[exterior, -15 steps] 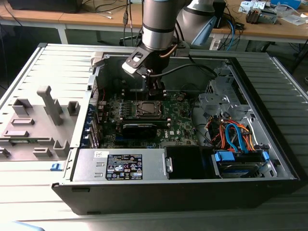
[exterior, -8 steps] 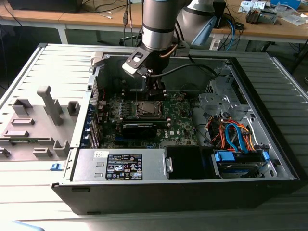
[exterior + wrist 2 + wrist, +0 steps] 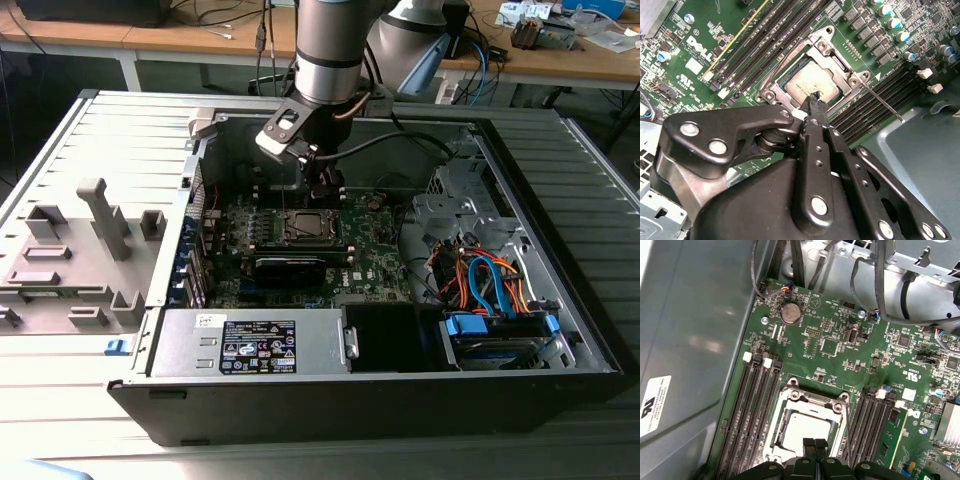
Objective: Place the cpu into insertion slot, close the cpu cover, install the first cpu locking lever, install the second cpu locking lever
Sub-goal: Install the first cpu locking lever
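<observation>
Print is on stickers: at the exterior view's left-centre a large dark label (image 3: pixel 257 347) and a small white one (image 3: pixel 210 320) sit on the power supply (image 3: pixel 320 342), and in the first wrist view a white sticker (image 3: pixel 654 405) lies on the grey case wall; white lettering is also printed on the motherboard (image 3: pixel 700 30).

The open computer case (image 3: pixel 330 400) lies on a ribbed grey metal table (image 3: pixel 60 400). Wooden desks (image 3: pixel 200 38) strewn with cables stand behind.

At the exterior view's left is one grey moulded fixture (image 3: pixel 90 240) and one small blue piece (image 3: pixel 115 346). In the middle the single arm (image 3: pixel 330 40) reaches down to the green board. At the right, a bundle of blue and orange cables (image 3: pixel 490 285) crosses the drive bay.

The one cpu (image 3: pixel 812 82) sits in the insertion slot (image 3: pixel 786 84), between two banks of long black memory slots (image 3: pixel 752 410). The cpu cover (image 3: pixel 834 56) lies flat, framing the chip. One thin locking lever (image 3: pixel 882 102) sticks out sideways over the memory slots. One coin cell (image 3: pixel 790 314) is on the board.

The gripper (image 3: pixel 815 97) has its two fingers pressed together, clasping nothing, with the tips at the cpu's edge.
</observation>
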